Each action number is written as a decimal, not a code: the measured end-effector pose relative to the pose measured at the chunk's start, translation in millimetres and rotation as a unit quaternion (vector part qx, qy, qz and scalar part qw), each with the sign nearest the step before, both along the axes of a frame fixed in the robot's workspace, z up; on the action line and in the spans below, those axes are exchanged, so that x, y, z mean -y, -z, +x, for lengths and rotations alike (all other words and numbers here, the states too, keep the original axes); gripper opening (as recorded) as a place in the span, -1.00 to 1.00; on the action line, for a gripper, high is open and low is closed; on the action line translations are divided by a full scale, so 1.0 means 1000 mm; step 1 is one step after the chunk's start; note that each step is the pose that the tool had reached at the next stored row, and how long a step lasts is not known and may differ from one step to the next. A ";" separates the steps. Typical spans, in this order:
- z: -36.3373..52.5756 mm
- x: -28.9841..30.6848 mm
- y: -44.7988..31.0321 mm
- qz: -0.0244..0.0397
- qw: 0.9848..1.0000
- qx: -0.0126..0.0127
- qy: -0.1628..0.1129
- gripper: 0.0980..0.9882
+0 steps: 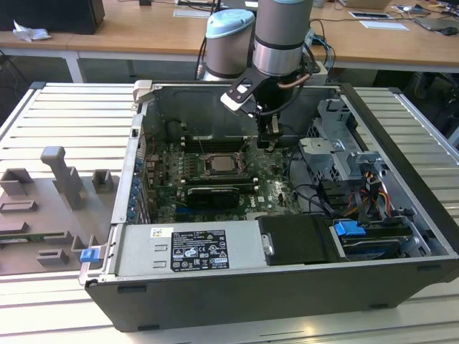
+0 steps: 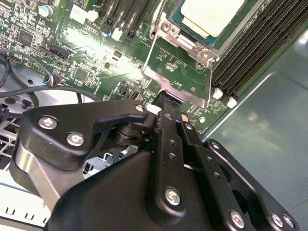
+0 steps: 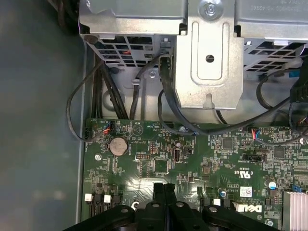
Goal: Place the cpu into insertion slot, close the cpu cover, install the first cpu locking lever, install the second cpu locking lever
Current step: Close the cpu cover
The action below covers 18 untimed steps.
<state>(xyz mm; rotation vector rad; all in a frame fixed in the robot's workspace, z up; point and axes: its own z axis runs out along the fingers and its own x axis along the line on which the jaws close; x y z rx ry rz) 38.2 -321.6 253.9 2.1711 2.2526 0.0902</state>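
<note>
One cpu (image 2: 211, 17), one cpu cover (image 2: 151, 50) (silvery), one gripper (image 3: 164, 188).

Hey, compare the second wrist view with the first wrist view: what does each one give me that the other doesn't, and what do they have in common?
Second wrist view: the cpu seated in the insertion slot, the cpu cover open and off the chip, and the long memory slots.

First wrist view: a round coin battery, a silvery metal bracket and black cables.

Shared: the green motherboard and the shut gripper, whose tip lies at the cover's free edge in the second wrist view.
</note>
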 end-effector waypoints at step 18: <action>-0.0337 0.0000 0.0003 0.000 1.000 0.000 0.000 -0.98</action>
